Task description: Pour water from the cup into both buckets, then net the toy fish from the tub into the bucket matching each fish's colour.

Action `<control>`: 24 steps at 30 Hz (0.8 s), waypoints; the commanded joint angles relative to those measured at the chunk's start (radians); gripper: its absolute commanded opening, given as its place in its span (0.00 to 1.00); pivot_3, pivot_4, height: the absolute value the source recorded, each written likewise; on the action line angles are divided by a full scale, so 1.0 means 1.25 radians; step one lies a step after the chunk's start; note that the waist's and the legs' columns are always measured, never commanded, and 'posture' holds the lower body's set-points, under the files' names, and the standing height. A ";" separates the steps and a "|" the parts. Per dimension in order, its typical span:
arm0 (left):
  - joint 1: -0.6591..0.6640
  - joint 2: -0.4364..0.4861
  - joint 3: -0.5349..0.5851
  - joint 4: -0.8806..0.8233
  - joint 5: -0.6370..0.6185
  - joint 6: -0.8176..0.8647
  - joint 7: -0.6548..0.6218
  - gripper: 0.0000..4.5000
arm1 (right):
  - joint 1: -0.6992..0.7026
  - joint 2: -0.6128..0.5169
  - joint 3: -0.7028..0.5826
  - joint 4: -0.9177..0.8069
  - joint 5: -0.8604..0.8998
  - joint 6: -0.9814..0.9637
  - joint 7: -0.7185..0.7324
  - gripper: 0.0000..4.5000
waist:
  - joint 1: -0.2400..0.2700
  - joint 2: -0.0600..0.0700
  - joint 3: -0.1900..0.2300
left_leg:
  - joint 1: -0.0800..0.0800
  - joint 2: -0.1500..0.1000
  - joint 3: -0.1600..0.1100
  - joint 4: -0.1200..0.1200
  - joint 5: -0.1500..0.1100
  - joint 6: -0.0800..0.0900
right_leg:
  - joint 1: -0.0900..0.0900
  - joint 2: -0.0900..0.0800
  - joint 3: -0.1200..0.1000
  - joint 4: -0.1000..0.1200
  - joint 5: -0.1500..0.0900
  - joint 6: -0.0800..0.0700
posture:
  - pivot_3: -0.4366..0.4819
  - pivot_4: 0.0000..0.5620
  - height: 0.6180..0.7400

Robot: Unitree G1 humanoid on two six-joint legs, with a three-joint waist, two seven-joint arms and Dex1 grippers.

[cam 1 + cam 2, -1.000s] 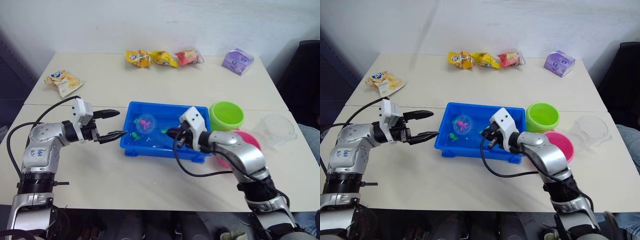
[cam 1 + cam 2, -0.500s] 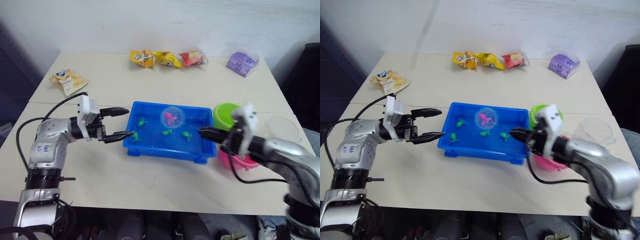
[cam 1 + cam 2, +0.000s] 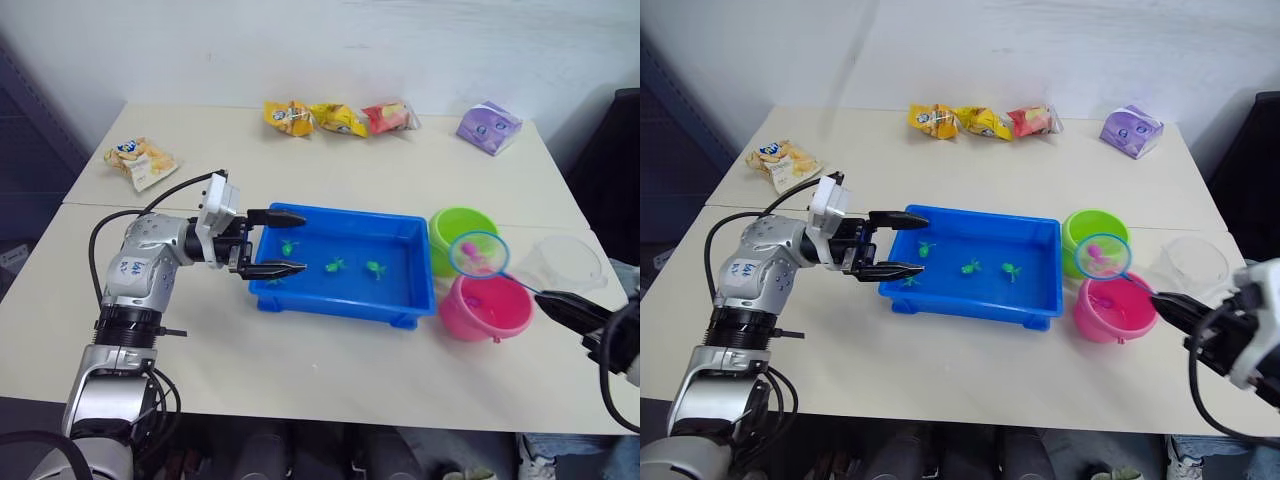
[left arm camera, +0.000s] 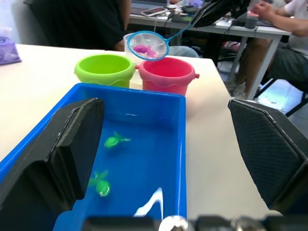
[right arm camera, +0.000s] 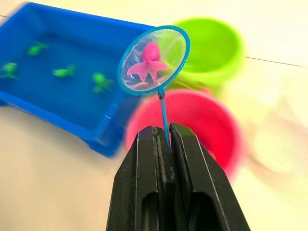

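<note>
Jaws of the right gripper (image 5: 163,139) were seen pinching the net (image 5: 154,60), a pink fish (image 5: 147,62) held above the pink bucket (image 3: 485,308), while the left gripper (image 3: 285,243) was spread over the tub (image 3: 345,305).

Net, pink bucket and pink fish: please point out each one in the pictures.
net (image 5: 176,36), right wrist view, on its light-blue rim
pink bucket (image 3: 470,322), left eye view, on its outer wall
pink fish (image 5: 147,62), right wrist view, on its body

- The shallow bright-blue plastic tub (image 3: 345,270) sits mid-worktop (image 3: 300,180).
- Lime-green pail (image 3: 463,235) and pink pail (image 3: 487,309) stand right of it.
- Clear plastic jug (image 3: 567,265) lies farther right.
</note>
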 commanded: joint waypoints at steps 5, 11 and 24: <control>-0.006 -0.014 -0.009 -0.027 0.000 -0.001 -0.007 0.99 | 0.160 0.066 0.027 -0.025 -0.240 -0.304 -0.001 0.00 | 0.001 0.000 0.000 | 0.000 0.000 0.000 0.000 0.000 -0.001 | 0.000 0.000 0.001 0.000 0.000 0.000 | 0.48 0.27 1.00; 0.000 -0.026 0.002 -0.029 -0.007 -0.008 0.001 0.99 | 0.246 0.127 0.121 0.001 -0.439 -0.574 0.007 0.00 | 0.002 0.000 0.000 | 0.001 0.000 0.001 0.000 0.002 -0.003 | 0.000 0.001 0.001 0.000 0.000 0.000 | 0.48 0.27 1.00; 0.003 -0.040 0.005 -0.039 -0.007 -0.003 0.035 0.99 | 0.333 0.188 0.241 0.148 -0.835 -1.171 -0.056 0.00 | 0.001 0.001 0.000 | 0.002 0.000 0.002 0.000 0.002 -0.004 | 0.000 0.001 0.002 0.000 0.000 0.000 | 0.48 0.27 1.00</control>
